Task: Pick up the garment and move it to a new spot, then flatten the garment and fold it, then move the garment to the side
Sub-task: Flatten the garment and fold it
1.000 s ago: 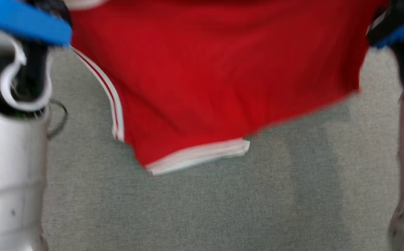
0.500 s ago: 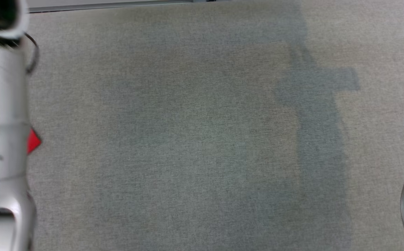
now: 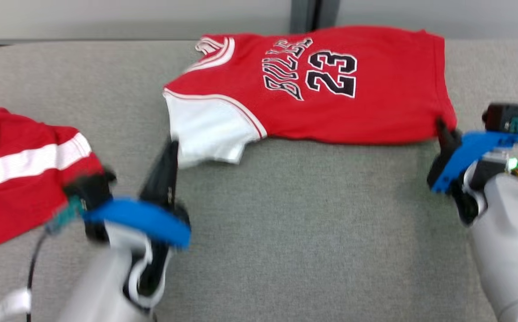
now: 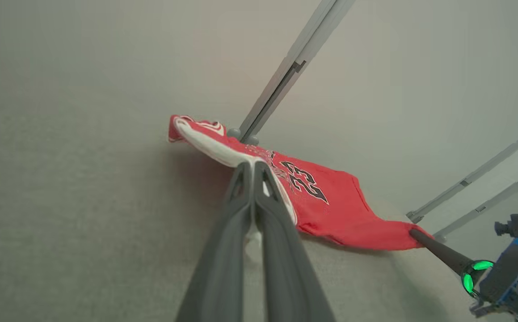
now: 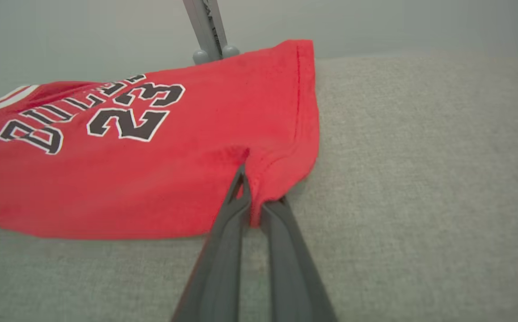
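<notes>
My left gripper point(image 4: 253, 167) is pinched shut on the white sleeve edge of the red number 23 jersey point(image 3: 352, 112), and my right gripper point(image 5: 250, 201) clamps its hem corner. The jersey lies spread between them on the grey tabletop point(image 3: 308, 223). Another red-and-white garment point(image 3: 13, 188) lies just outside my left gripper.

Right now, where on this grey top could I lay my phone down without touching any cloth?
The widest bare patch of the grey top lies on the robot's side of the jersey, between the left pincer and the right pincer. A smaller one lies beyond the striped red garment. The left side is crowded.
</notes>
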### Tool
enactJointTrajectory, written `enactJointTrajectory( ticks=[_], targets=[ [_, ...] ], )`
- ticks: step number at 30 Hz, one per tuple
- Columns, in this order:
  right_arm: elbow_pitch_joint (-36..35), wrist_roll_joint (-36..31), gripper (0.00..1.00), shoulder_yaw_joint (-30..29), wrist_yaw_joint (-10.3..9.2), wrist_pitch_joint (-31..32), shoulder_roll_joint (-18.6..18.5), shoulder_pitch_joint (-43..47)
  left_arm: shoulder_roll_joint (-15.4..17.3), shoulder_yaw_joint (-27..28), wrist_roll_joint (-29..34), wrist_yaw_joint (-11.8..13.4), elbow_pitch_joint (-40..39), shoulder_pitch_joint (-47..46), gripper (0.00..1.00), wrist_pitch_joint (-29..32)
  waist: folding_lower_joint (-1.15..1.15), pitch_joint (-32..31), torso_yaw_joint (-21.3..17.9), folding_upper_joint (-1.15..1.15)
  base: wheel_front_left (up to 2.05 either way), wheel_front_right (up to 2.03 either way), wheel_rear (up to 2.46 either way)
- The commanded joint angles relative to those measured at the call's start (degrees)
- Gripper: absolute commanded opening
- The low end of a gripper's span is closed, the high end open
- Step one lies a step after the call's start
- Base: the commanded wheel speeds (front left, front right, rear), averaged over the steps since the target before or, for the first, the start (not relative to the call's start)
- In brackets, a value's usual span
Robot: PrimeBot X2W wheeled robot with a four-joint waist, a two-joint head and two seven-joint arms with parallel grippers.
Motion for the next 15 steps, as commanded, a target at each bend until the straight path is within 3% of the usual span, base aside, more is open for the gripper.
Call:
enactJointTrajectory(
  ticks=[1, 9, 15],
  targets=[
    [0.07, 0.37, 0.00, 0.12, 0.01, 1.23, -0.86, 2.92, 0.75, -0.17, -1.49, 0.76, -2.46, 5.15, 0.00, 1.04, 0.01, -1.95, -0.02, 0.00, 0.00, 0.00, 0.00],
    [-2.74, -1.50, 0.00, -3.88, 0.01, 4.89, -1.81, 14.37, 2.18, -0.99, -8.11, 6.83, -16.87, 25.15, 0.00, 7.73, 0.01, -7.46, 1.57, 0.00, 0.00, 0.00, 0.00],
    [-7.60, -5.18, 0.00, -9.24, 0.00, 7.68, -1.46, 21.23, 4.21, -1.80, -11.02, 10.22, -24.75, 32.23, 0.00, 12.58, 0.01, -8.70, 2.72, 0.00, 0.00, 0.00, 0.00]
  ],
)
